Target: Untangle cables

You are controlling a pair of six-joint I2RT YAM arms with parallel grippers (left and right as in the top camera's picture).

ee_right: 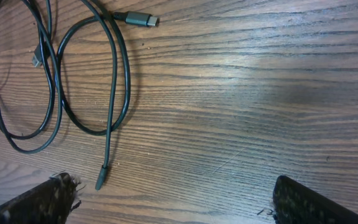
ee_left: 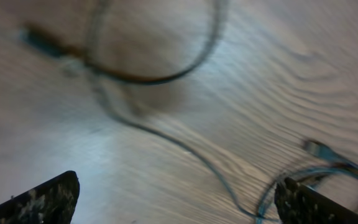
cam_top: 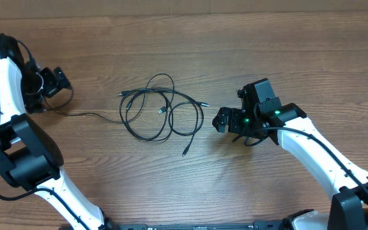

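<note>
At the upper left of the overhead view the left arm bends back on itself. Its left gripper (cam_top: 57,82) sits low over the table (cam_top: 184,191), beside one thin strand (cam_top: 88,115) that trails right to the cables (cam_top: 161,112) looped at the centre. Only its blurred wrist view shows the fingers (ee_left: 42,199) spread wide with nothing between them. Right of the loops, the right gripper (cam_top: 223,120) faces them from a long outstretched arm. Its sharper wrist view shows both jaws wide apart and empty, with a plug (ee_right: 143,20) at upper left.
</note>
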